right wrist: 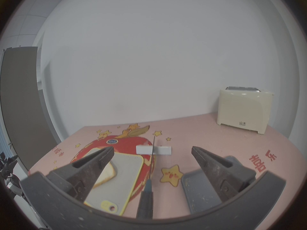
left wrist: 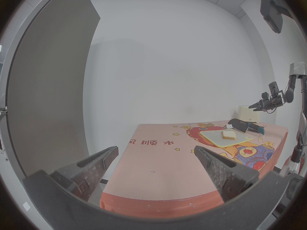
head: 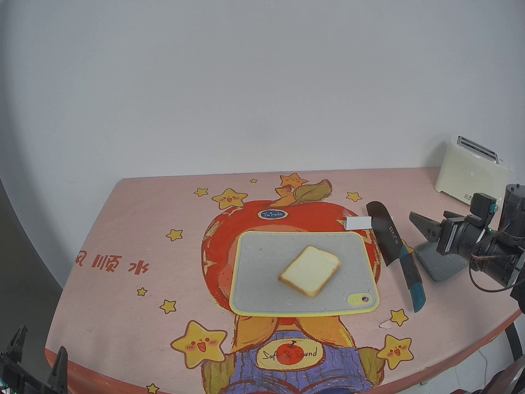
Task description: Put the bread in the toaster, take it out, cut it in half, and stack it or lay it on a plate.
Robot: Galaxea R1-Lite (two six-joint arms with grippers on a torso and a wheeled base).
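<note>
On the table (head: 126, 280) the toaster (head: 470, 175) is placed far right. On the cutting board (head: 262, 258) the bread (head: 310, 270) is laid whole, so cutting and plating are judged undone. The knife (head: 396, 255) is not gripped: left gripper (left wrist: 156, 149) and right gripper (head: 427, 215) are held spread, empty. In the right wrist view its blade is seen edge-on at a white block (right wrist: 163, 150).

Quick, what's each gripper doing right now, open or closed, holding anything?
Left gripper: open, empty.
Right gripper: open, empty, near the knife.
</note>
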